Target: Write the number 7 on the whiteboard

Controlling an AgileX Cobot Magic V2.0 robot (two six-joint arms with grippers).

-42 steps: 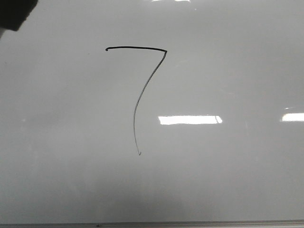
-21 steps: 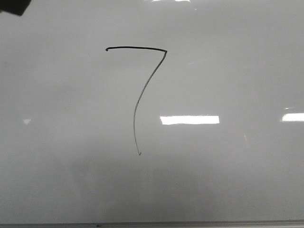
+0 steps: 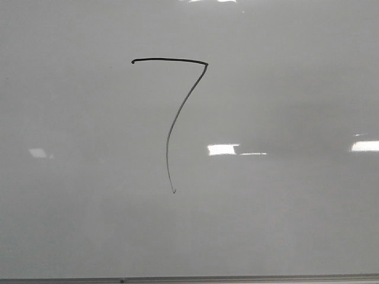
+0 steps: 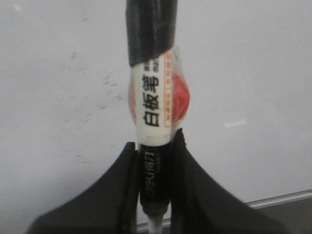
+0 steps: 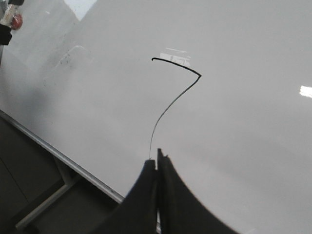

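Left wrist view first: left gripper clamped on a whiteboard marker, black fingers pressing the dark lower barrel from both sides, white printed label and a red patch showing above them, black section beyond that toward the upper edge of the picture. Marker tip not visible here, so contact with the board cannot be judged from this view; only pale whiteboard behind it, with faint dark specks and the grey edge strip low in the picture. Right wrist view next: right gripper empty, jaws pressed together with no gap, held well back from the board, tips only lining up in this view with the thin tail of the number 7. Front view last: number 7 complete in the upper middle of the whiteboard, heavy horizontal top bar, sharp corner, long curved downstroke thinning to a small hook; no arm or marker anywhere in that picture. Judged from this, writing step finished, with retreat the step in hand. Next move, likely: marker kept clear of the glossy surface to avoid a stray mark, right jaws kept off the ink to avoid a smear.
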